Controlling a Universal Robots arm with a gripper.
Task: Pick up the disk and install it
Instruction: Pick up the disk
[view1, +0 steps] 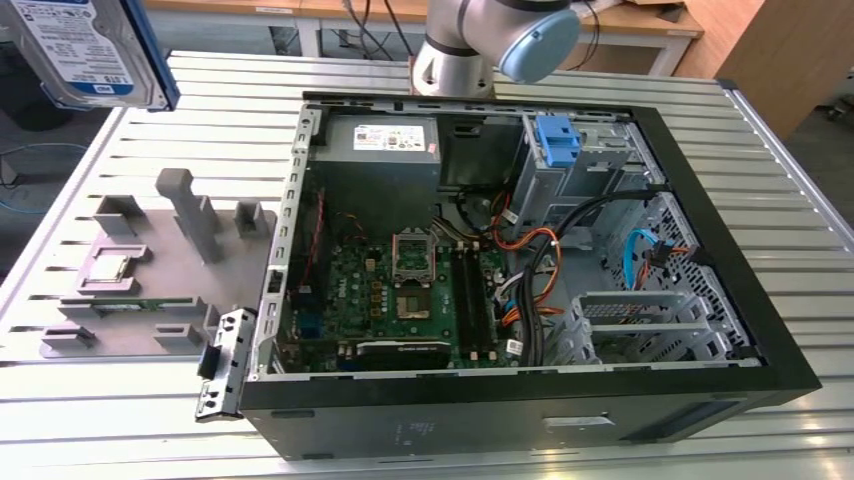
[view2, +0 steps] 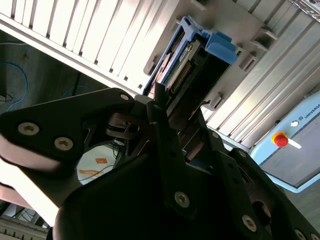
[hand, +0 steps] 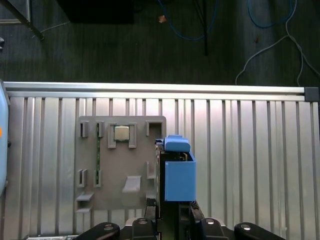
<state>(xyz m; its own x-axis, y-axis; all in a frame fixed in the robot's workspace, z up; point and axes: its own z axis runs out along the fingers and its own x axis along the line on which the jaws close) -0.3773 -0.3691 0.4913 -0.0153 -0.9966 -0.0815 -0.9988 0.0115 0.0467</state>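
Observation:
The disk (view1: 87, 50), a silver drive with a blue-and-white label in a blue carrier, hangs in the air at the exterior view's far left, above the table's corner. In the first wrist view the disk (hand: 177, 172) shows edge-on, its blue carrier end pointing away from my gripper (hand: 172, 217), over the edge of the grey fixture. My gripper (view2: 180, 102) is shut on the disk (view2: 202, 50), with a black finger against each flat side.
An open computer case (view1: 534, 395) lies on the slatted metal table (view1: 160, 130), with a blue bracket (view1: 558, 140) in its drive bay. A grey fixture plate (view1: 160, 260) at the exterior view's left carries a small square chip (view1: 110, 266). The arm's base (view1: 461, 45) stands behind the case.

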